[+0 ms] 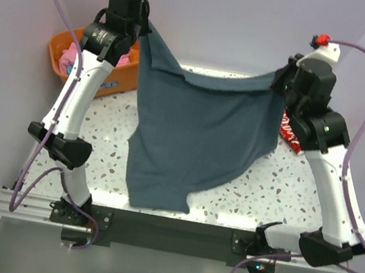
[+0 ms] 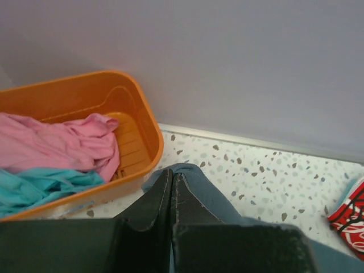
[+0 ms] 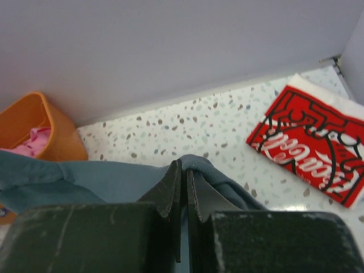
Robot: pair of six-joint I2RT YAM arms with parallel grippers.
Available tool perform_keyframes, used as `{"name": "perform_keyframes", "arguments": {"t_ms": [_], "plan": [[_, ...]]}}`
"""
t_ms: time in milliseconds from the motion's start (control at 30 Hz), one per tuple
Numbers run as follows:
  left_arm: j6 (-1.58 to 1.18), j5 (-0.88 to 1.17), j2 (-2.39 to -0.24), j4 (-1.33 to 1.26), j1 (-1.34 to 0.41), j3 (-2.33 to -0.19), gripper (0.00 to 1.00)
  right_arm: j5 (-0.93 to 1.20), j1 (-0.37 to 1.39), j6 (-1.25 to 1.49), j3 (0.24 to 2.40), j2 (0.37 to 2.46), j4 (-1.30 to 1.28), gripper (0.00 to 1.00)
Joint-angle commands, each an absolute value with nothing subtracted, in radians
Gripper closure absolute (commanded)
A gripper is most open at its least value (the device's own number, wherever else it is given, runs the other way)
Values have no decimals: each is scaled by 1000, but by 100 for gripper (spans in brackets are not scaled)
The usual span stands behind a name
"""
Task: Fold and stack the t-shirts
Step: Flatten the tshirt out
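Note:
A slate-blue t-shirt [image 1: 197, 132] hangs spread between both arms above the speckled table [image 1: 258, 184], its lower hem draping near the front edge. My left gripper [image 1: 146, 29] is shut on its upper left corner [image 2: 196, 182]; my right gripper [image 1: 281, 79] is shut on its upper right corner [image 3: 205, 168]. A folded red t-shirt [image 3: 310, 145] with white script lies flat at the table's right side, partly hidden behind the right arm [image 1: 290, 132] in the top view. Pink [image 2: 51, 142] and turquoise [image 2: 40, 187] t-shirts lie crumpled in the orange basket [image 2: 145, 136].
The orange basket [image 1: 63, 43] sits at the table's back left, against the purple wall [image 1: 244, 21]. The walls close in the back and both sides. The arm bases stand on a black rail [image 1: 174, 230] at the near edge.

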State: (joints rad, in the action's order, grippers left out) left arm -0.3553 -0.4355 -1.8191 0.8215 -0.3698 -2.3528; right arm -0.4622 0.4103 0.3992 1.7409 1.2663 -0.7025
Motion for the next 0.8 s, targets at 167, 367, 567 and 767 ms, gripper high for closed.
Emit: {"name": "perform_keyframes", "arguments": {"t_ms": [167, 367, 567, 767], "plan": [[-273, -374, -1550, 528, -374, -2407, 100, -522, 402, 253, 2026, 1341, -411, 100], [-313, -406, -1231, 519, -374, -1870, 100, -503, 402, 264, 1748, 1105, -437, 100], [-631, -495, -858, 691, -376, -1295, 100, -375, 402, 504, 1220, 827, -661, 100], [-859, -390, -571, 911, -377, -898, 100, -119, 402, 712, 743, 577, -813, 100]]}}
